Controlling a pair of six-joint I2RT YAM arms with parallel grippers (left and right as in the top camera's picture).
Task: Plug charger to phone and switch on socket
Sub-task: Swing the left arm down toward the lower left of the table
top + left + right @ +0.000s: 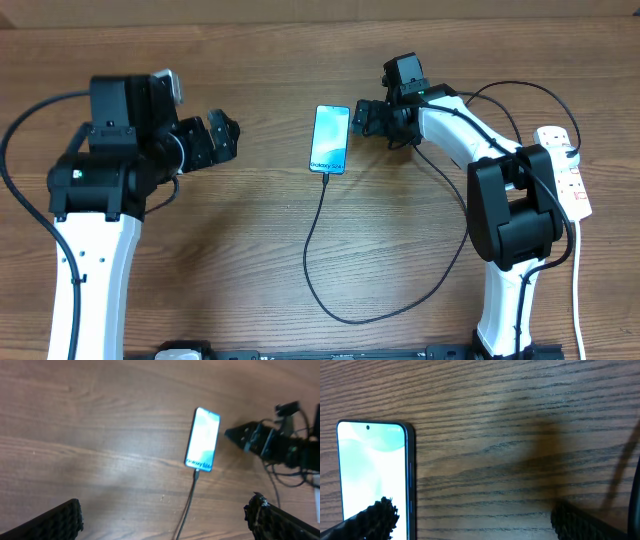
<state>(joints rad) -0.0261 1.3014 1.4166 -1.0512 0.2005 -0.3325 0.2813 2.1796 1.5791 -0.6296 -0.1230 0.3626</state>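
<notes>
Surface: wooden table [230, 290]; phone [330, 138] lay flat mid-frame, limp charger [312, 255] reaching its lower edge.
Grippers: left gripper [225, 138] and right gripper [358, 118] both spread, empty.
Socket [572, 180]: right edge; rigid, probably light, so press its switch squarely.

lit blue phone [330, 138] lies flat, looping black charger [307, 250] tip at its bottom edge, white socket [575, 190] far right.
</notes>
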